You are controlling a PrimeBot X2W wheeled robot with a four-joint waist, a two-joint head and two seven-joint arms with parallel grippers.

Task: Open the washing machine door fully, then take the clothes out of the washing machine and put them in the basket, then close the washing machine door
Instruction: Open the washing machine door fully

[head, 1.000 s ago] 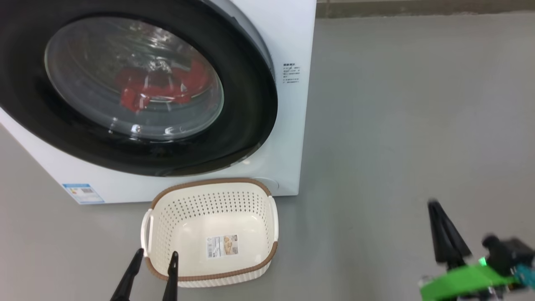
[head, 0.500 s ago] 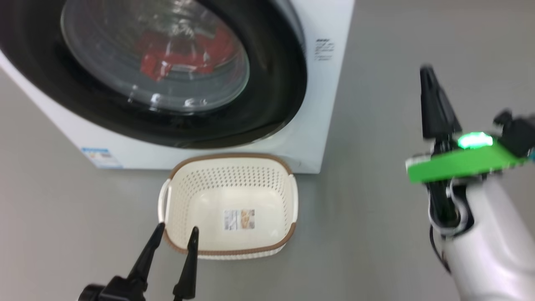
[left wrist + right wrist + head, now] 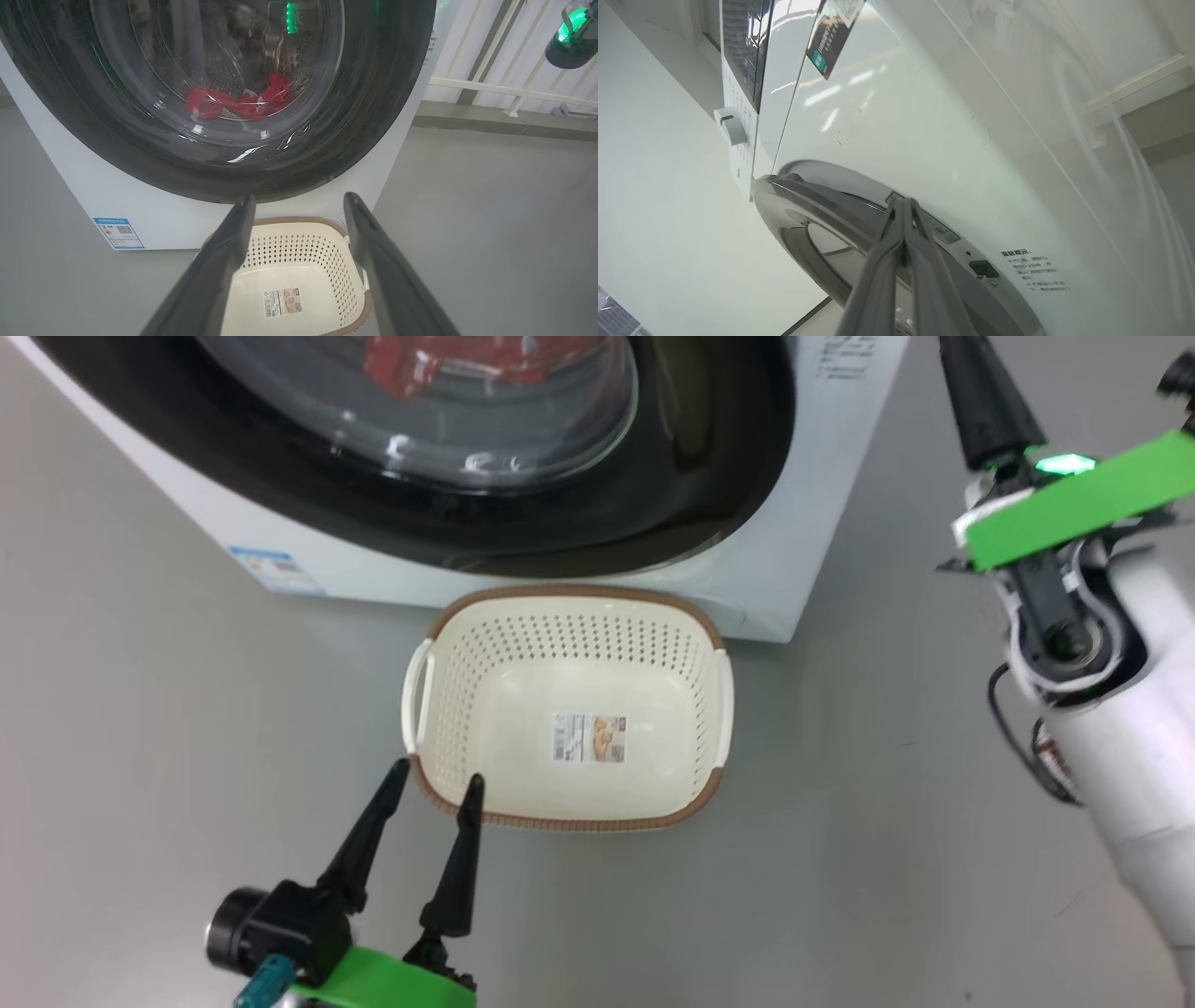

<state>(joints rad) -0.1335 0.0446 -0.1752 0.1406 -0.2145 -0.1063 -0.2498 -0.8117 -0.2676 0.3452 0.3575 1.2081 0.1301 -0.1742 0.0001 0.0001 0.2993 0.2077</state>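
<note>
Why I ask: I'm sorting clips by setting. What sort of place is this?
Probably a laundry area or test room: big white front-loading washing machine, cream perforated plastic basket, smooth grey floor.

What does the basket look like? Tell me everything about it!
The basket is small, rectangular with rounded corners, and looks like cream plastic. Its walls are full of holes, its rim is brown and woven-looking, and each side has a handle. A sticker lies on its bottom; otherwise it is empty. It stands upright on the floor, in front of the washer. The left gripper hangs open by its near corner.
</note>
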